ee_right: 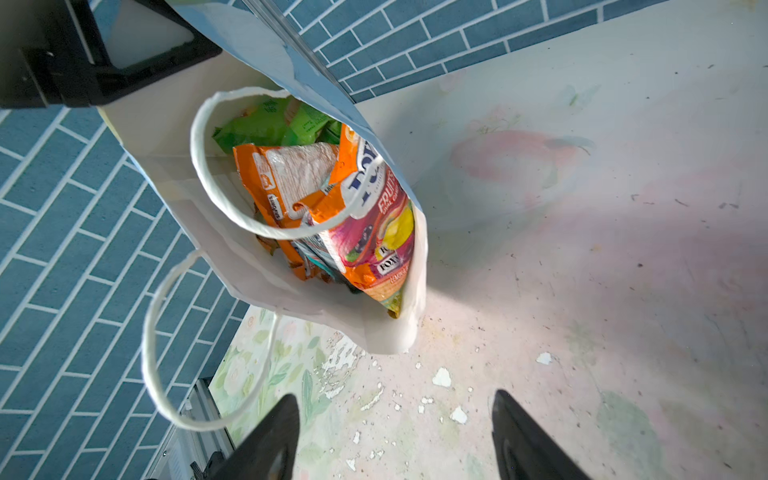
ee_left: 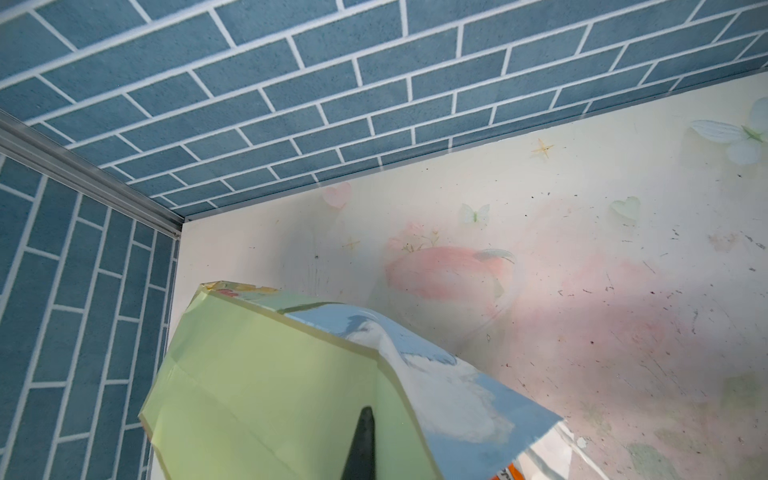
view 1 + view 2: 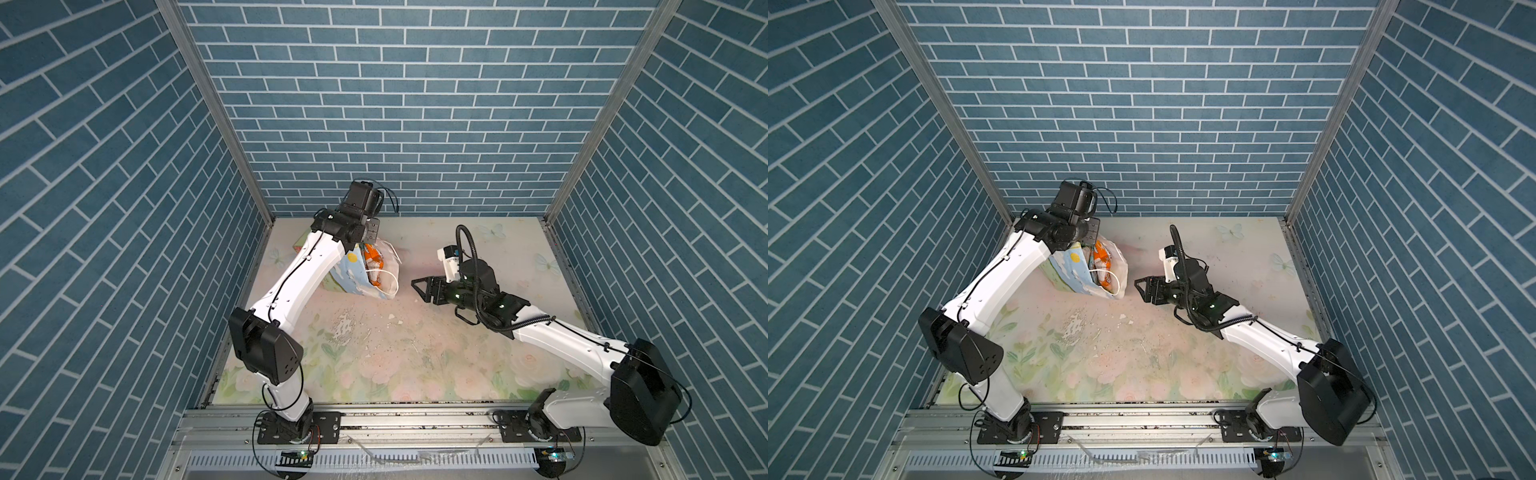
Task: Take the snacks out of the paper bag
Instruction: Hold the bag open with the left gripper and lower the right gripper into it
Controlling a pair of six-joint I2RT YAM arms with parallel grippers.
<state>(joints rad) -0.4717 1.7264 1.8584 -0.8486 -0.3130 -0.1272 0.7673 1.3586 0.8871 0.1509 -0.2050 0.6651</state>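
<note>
In both top views the paper bag is tipped left of middle above the tabletop, half hidden by the left arm, with the right pincer spread wide and empty beside its mouth. In the left wrist view the left pincer pinches the soft bag wall tight, one finger hidden. In the right wrist view the snacks, light and crinkly, sit inside; pinch an edge.

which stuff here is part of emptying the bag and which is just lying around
For the job:
- paper bag, tilted, mouth open
- snacks, all inside it
- left hand, shut on the bag
- right hand, open and empty, near the bag's mouth

Just lying about:
- white flakes scattered on the table
</note>
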